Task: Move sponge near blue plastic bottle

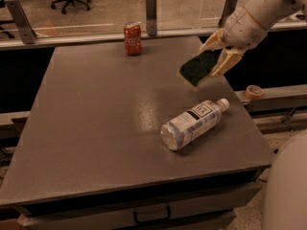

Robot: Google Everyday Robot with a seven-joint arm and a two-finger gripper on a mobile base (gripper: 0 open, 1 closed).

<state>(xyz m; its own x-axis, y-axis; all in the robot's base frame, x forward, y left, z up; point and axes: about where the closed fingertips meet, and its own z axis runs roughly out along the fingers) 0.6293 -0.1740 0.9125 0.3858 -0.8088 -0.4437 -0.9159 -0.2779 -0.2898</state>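
Note:
My gripper (217, 51) is at the upper right, above the table's right side, shut on the sponge (198, 67). The sponge shows its dark green top and hangs tilted in the air, clear of the tabletop. The blue plastic bottle (193, 123) lies on its side on the grey table (96, 119), white cap pointing to the right, below and slightly left of the sponge. The sponge is above the table just beyond the bottle's cap end.
A red soda can (132, 38) stands at the table's far edge. A roll of orange tape (253, 91) lies on a ledge right of the table. A glass barrier with metal posts (151, 6) runs behind the table. A pale robot part (288, 186) fills the lower right corner.

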